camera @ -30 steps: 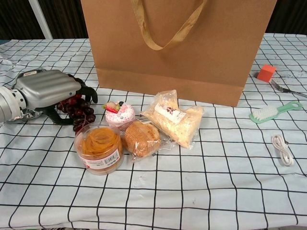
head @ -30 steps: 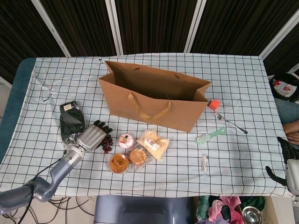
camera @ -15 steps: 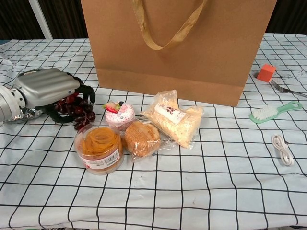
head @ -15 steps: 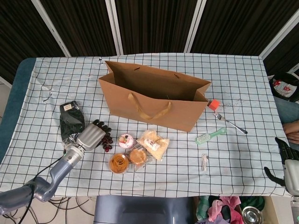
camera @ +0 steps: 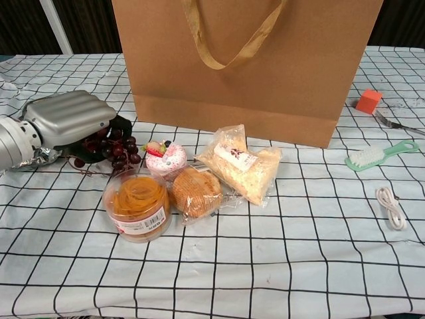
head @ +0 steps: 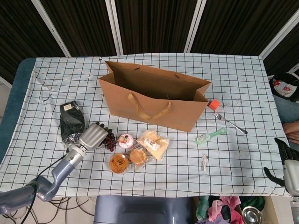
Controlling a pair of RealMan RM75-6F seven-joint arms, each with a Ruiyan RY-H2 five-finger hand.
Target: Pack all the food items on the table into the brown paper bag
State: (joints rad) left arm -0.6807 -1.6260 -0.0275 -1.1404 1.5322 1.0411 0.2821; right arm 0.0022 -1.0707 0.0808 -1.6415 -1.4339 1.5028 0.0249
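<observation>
— Dark red grapes (camera: 109,149) first, far left; covered by the left hand (camera: 70,119), black fingers curled over the bunch. Firmly gripped or only cupped? Cannot tell.

— Still down on the checked cloth (camera: 265,266), just left of the pink cupcake (camera: 165,159). Glossy, loosely clustered, likely to roll or drop berries.

— Next: close securely, lift, carry right and farther back over the brown paper bag (head: 154,95). Open top, standing upright.

— Right hand (head: 286,165) idle at far right edge, holding nothing visible.
</observation>
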